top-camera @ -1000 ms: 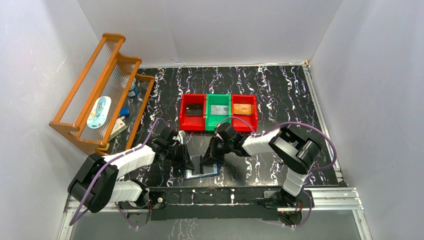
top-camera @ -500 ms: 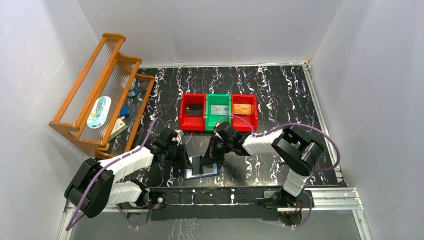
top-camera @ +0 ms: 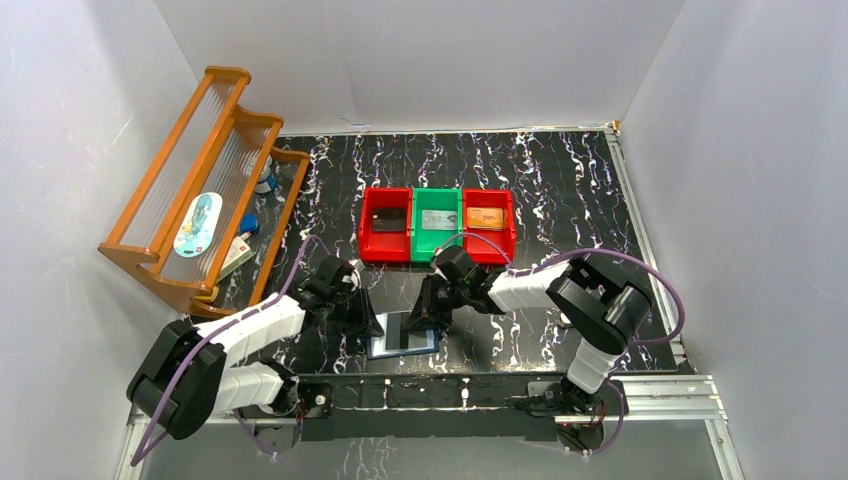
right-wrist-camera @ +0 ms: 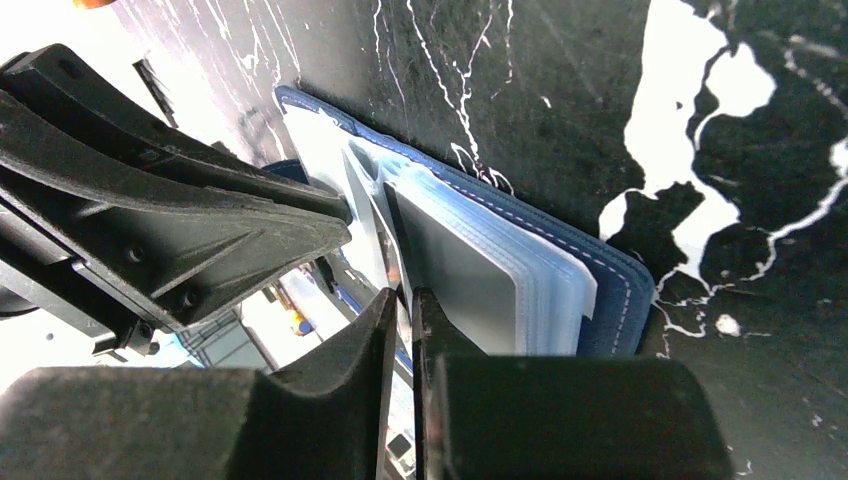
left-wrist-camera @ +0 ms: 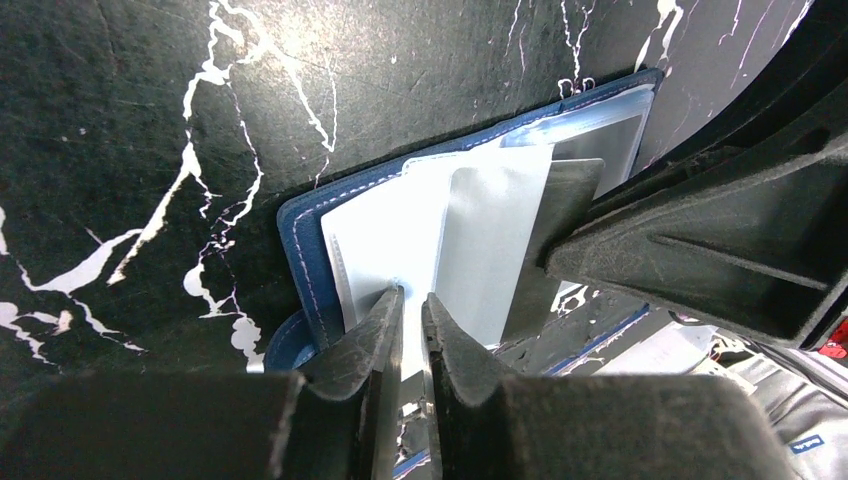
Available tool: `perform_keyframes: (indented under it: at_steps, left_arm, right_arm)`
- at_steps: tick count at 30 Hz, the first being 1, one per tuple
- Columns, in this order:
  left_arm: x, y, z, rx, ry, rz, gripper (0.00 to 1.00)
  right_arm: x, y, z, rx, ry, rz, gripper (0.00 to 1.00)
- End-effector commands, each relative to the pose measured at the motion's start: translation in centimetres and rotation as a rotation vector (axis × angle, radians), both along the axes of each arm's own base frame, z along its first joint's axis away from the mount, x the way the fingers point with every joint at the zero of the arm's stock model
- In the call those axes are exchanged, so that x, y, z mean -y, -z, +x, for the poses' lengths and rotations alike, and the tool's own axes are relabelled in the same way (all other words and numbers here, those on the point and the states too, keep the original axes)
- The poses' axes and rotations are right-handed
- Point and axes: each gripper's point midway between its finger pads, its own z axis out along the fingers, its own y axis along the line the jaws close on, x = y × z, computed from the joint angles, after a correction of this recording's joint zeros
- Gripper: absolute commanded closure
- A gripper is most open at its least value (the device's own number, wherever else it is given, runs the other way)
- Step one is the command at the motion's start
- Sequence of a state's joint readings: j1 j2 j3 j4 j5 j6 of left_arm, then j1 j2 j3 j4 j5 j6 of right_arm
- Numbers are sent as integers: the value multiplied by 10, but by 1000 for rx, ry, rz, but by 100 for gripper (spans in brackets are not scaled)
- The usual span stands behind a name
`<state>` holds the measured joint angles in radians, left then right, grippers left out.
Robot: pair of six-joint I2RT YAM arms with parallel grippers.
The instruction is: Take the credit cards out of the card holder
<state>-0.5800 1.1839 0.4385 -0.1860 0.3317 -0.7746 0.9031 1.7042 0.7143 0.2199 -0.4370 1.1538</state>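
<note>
White walls close in a black, white-veined table (top-camera: 560, 170). On it, at the near edge, the holder (top-camera: 385, 349) lies open, its navy cover flat and its pale clear sleeves (right-wrist-camera: 470, 275) fanned upward.

The left gripper (top-camera: 368, 325) comes down on the holder's left side. In its wrist view the jaws are narrow, tips nearly together, nipping the near edge of a white sleeve (left-wrist-camera: 385, 225).

The right gripper (top-camera: 428, 318) sits at the holder's right side, facing the left one across it. Its jaws are a thin slit, and the edge of a pale clear sleeve runs into that slit. A dark grey card lies in the sleeves, over the holder's middle, with its far end hidden behind the right gripper's finger.

Beyond the holder, well apart from it, three bins sit touching in a row: red bin (top-camera: 367, 240), green bin (top-camera: 437, 192), second red bin (top-camera: 510, 235). Far left of the holder, a wooden rack (top-camera: 150, 215) leans against the wall.
</note>
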Motion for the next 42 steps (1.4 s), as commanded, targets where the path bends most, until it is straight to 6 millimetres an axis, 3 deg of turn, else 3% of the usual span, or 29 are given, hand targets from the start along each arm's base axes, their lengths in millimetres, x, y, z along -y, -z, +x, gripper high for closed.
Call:
perform_keyframes:
  at_steps: [1,6,10,14,21,23,26,35,42]
  left_arm:
    - [-6,7,-5,-32,5,43,89]
    - [-6,9,-6,-41,9,48,89]
    - [-7,10,-8,-44,7,47,90]
    - [-11,11,-10,-41,-3,58,90]
    - [-17,6,-7,-11,-22,81,89]
    - [-19,-19,8,111,-76,55,68]
    - [-22,-37,16,173,-104,50,58]
    - [-9,-73,29,244,-70,-15,40]
    - [13,-107,41,269,13,-259,33]
  right_arm:
    - [-10,-13,4,15,0,65,78]
    - [-16,-15,3,22,-14,83,72]
    - [-16,-11,1,13,-17,72,74]
    - [2,-6,6,56,17,-37,97]
    - [22,-32,16,119,88,-20,100]
    - [22,-50,25,175,116,9,100]
    - [19,-63,29,214,113,42,100]
    - [12,-85,35,282,108,121,100]
    - [9,-95,34,318,114,200,100]
